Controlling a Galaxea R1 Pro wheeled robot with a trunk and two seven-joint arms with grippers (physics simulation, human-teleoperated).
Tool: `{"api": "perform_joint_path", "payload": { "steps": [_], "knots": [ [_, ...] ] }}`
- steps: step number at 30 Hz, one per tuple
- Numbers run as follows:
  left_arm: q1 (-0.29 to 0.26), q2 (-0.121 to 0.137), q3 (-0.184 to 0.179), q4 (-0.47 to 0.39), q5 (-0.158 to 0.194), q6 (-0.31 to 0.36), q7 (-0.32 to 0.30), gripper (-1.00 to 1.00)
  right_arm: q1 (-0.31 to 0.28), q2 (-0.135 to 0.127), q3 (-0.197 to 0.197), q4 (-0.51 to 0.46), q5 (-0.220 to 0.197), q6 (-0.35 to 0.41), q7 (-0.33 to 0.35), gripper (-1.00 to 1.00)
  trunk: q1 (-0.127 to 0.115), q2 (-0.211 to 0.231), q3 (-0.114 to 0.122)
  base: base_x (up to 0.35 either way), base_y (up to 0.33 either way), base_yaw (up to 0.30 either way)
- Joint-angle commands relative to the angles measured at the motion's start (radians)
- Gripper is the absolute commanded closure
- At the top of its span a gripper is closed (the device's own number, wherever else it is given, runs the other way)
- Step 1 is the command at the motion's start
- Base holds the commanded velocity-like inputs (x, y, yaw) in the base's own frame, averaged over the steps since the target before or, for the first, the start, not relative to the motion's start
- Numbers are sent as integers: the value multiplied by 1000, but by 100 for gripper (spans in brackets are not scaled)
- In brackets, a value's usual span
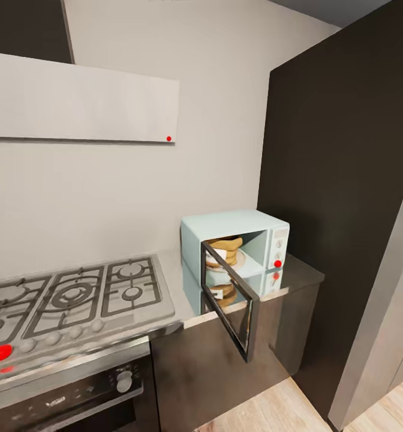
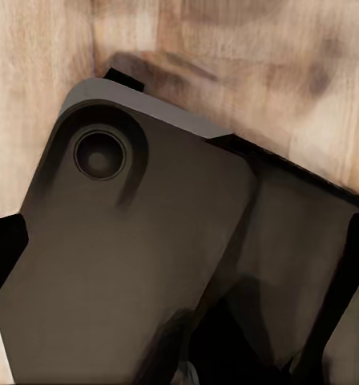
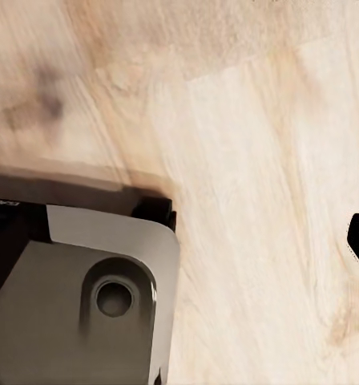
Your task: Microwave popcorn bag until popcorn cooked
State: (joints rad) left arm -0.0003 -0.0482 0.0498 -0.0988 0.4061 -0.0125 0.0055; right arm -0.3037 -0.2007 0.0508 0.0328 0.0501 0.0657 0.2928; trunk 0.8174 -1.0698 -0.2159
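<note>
The small tan burlap popcorn bag (image 1: pixel 224 249) already sits inside the pale mint-blue microwave (image 1: pixel 237 240), whose dark glass door (image 1: pixel 228 300) hangs open, so heating may fail; I cannot tell either claw's state.

Open microwave, door swung out over the bench edge

The microwave (image 1: pixel 234 252) cavity opens toward the front, but its door (image 1: pixel 228 297) hangs out past the bench (image 1: pixel 297 273) edge and blocks the way in from the hob (image 1: pixel 75 300) side. The popcorn bag (image 1: pixel 225 251) takes up much of the cavity. A tall dark cabinet (image 1: pixel 339 180) closes off the right side; bare bench lies between it and the microwave.
</note>
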Motion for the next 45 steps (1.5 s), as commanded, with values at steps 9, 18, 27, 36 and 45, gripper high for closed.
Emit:
{"api": "perform_joint_path", "payload": {
  "steps": [9,18,27,36,45],
  "knots": [
    [0,0,3,1,12,-1,1,-100,-1,0,4,1,5,0,3,-100,0,-1,-1,-88,-256,270],
    [0,1,2,2,13,-1,1,-100,-1,-1,4,1,5,0,3,-100,0,-1,-1,11,-282,155],
    [0,1,2,4,14,-1,1,-100,-1,-4,4,1,5,-9,3,-100,0,-1,-1,87,-283,3],
    [0,1,2,4,14,-1,1,-100,-2,-5,4,1,4,1,4,-100,0,-1,-1,59,-283,0],
    [0,1,2,4,14,-1,1,-100,-2,-7,4,1,2,2,3,-100,0,-1,-1,1,-285,16]
  ]
}}
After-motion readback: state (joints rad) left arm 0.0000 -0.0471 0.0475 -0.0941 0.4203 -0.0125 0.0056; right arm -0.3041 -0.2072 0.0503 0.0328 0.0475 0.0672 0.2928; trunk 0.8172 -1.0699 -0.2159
